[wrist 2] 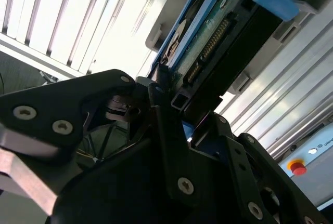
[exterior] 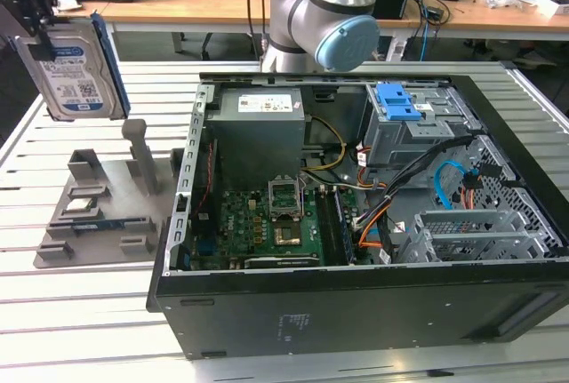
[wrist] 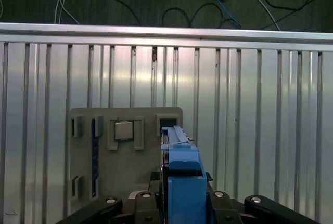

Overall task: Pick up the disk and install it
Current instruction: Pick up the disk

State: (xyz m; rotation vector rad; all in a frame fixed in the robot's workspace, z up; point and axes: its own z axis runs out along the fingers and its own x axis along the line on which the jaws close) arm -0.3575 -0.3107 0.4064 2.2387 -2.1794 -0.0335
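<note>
Hanging slightly tilted, silver disk [exterior: 64,76] shows blue rails [exterior: 109,63].

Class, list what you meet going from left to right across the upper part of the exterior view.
the disk, raised above the table → grey power-supply box → blue bracket

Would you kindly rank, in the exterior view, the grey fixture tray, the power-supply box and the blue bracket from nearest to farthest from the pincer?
The pincer grips the disk at the exterior view's left.
1. the grey fixture tray, on the table at the left
2. the power-supply box, near the middle
3. the blue bracket, toward the exterior view's right
</note>
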